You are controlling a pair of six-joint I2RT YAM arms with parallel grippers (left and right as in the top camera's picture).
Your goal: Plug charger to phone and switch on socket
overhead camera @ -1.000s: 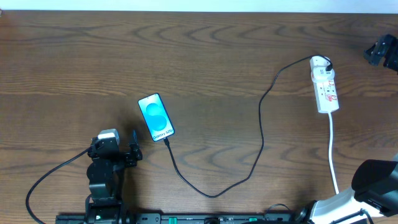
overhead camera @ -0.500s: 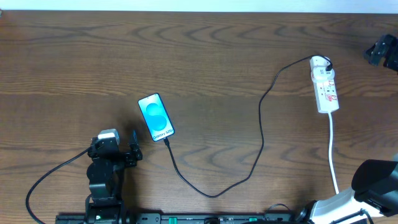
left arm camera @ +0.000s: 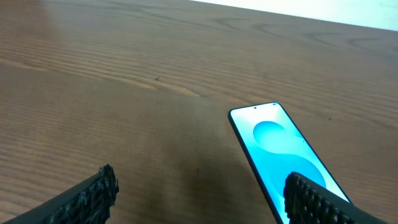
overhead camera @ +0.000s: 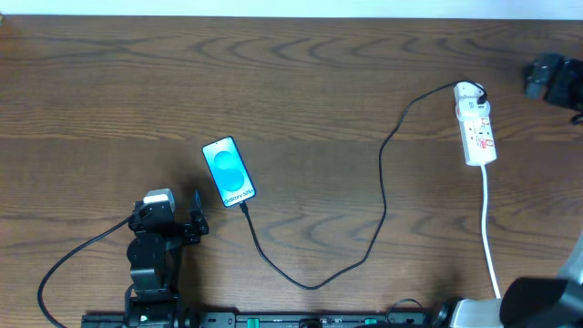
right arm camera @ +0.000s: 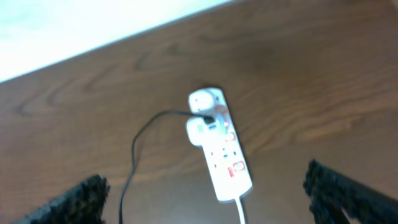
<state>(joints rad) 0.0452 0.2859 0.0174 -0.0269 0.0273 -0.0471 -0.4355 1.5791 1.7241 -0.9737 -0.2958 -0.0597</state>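
Hovering spread and empty at the lower left of the dark wood-grain bench [overhead camera: 319, 73], the left fingers [left arm camera: 93, 196] are sitting just beside the flat black-edged phone [overhead camera: 228, 170] with its light blue screen, whose lower edge is meeting the tip of the long thin black charger cable [overhead camera: 383, 196], apparently plugged in. That cable is looping right to the white elongated power-strip socket [overhead camera: 475, 123] near the bench's right edge, with the right fingers [right arm camera: 81, 199], likewise spread and holding nothing, hanging apart from it. Switching looks like the step in hand, so one right fingertip should be lining up over the red switch [right arm camera: 236, 168] and pressing straight down, keeping the light strip from sliding.
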